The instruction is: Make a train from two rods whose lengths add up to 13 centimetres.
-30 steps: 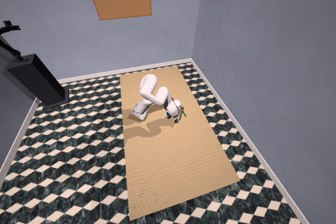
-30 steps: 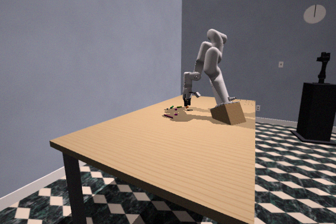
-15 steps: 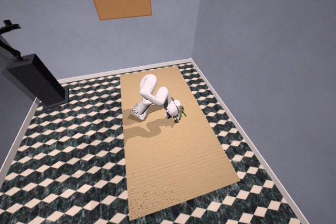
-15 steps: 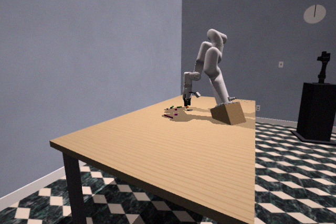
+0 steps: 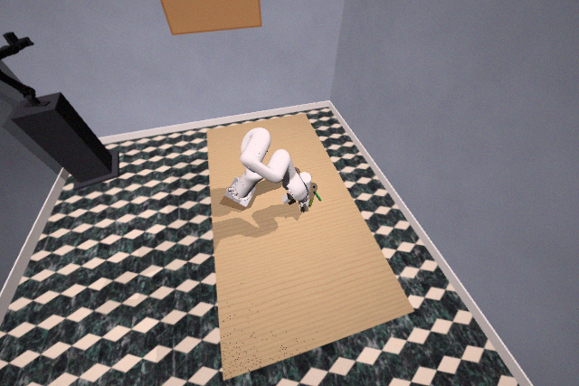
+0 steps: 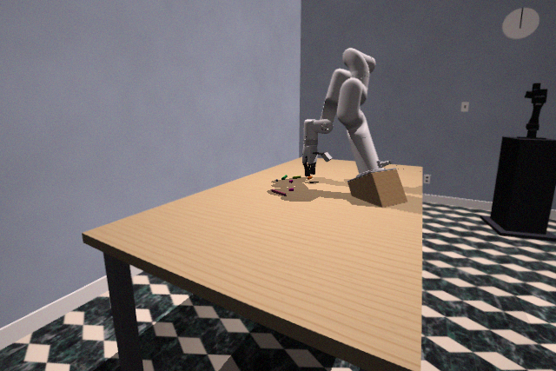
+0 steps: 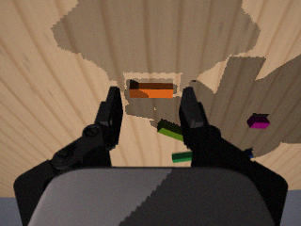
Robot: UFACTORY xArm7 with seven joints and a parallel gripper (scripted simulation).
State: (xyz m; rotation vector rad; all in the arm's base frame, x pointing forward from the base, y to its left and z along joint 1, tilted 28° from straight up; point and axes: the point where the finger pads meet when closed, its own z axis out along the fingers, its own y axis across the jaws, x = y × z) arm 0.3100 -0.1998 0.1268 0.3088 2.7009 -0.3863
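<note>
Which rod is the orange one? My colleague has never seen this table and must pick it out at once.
Find the white arm's gripper hanging over the wooden table. Between its open jaws in the wrist view, lying crosswise and flat, is the orange rod. The lime rod and green rod lie farther from the camera; only this one is orange.

The top view looks steeply down from a high room corner onto the long wooden worktop [image 5: 298, 278]. The exterior view faces it low from afar. The wrist view sits close, between the black gripper [image 7: 151, 110] fingers. All share the worktop.
</note>
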